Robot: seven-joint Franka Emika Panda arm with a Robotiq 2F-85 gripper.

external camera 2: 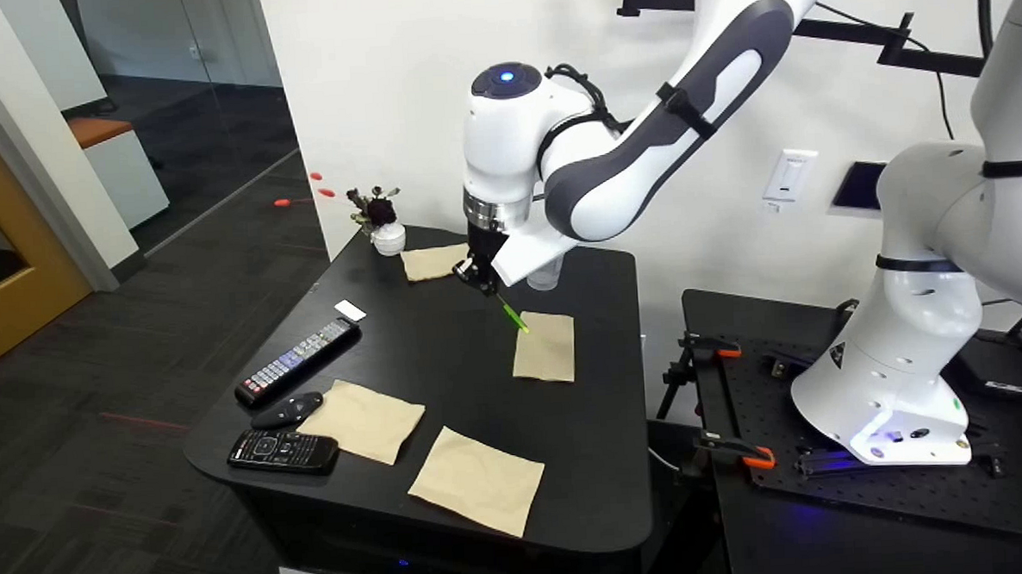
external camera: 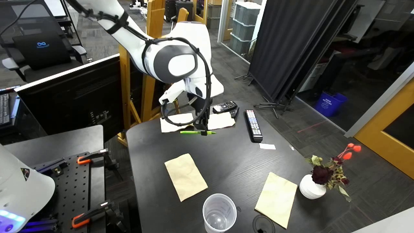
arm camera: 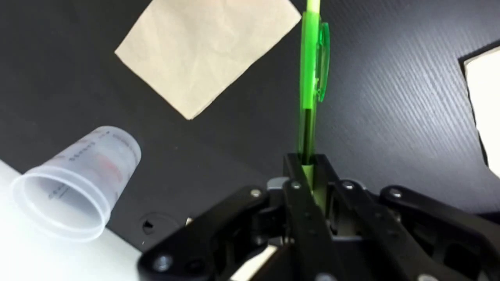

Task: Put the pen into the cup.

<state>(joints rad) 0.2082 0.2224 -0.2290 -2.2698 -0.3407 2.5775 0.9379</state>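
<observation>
The bright-green pen [external camera: 190, 132] is held between my gripper's fingertips [external camera: 203, 131], above the dark table. The pen also shows in an exterior view [external camera 2: 515, 316], slanting out of the gripper [external camera 2: 487, 288]. In the wrist view the pen [arm camera: 309, 70] points away from the closed fingers [arm camera: 307, 160], clip side outward. The clear plastic cup [external camera: 220, 212] stands upright near the table's edge by the wall, mouth open. In an exterior view the cup [external camera 2: 547, 274] is partly hidden behind the arm's white bracket. In the wrist view the cup [arm camera: 82, 179] is to the left, apart from the pen.
Several tan paper sheets [external camera: 186, 177] lie on the table [external camera: 152, 168]. Black remotes [external camera: 254, 125] lie along one side with a small white card [external camera: 267, 146]. A white vase with flowers [external camera: 311, 187] stands at a corner. A round grommet [external camera: 263, 224] is near the cup.
</observation>
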